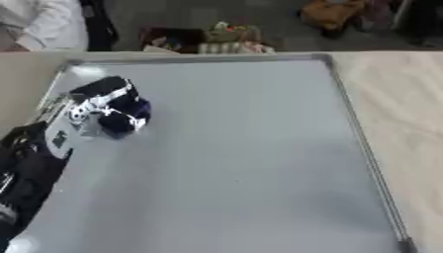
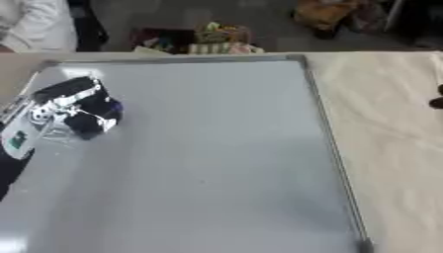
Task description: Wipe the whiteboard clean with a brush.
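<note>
Whiteboard [image 1: 234, 158] fills most of the left eye view, lying flat on a pale beige table [image 1: 407, 113] with its grey metal frame running along the far and right edges; the surface reads as an even grey with no marks that can be made out. Over its upper left corner the left hand [image 1: 108, 106] comes in from the left edge on a black arm, fingers curled around a dark blue block with a lighter strip, which is likely the brush [image 1: 128, 116]. The brush seems to sit on or just above the board, though contact cannot be confirmed. Starting in a corner makes sense for wiping, since strokes can then sweep across and down without missing the edges, and gripping the brush from above would let the hand press it flat. Clutter and a person's pale sleeve show beyond the far edge of the table, touching nothing on it. In the right eye view the same closed grasp sits nearer the left edge, with the silver and black knuckles wrapped over the blue body, and the board's right frame stands further in, leaving more bare table visible. At the right edge, around mid-height, a small dark shape [image 2: 438, 101] peeks in; it may belong to the right hand, but whether its fingers are straight or curled cannot be told.
</note>
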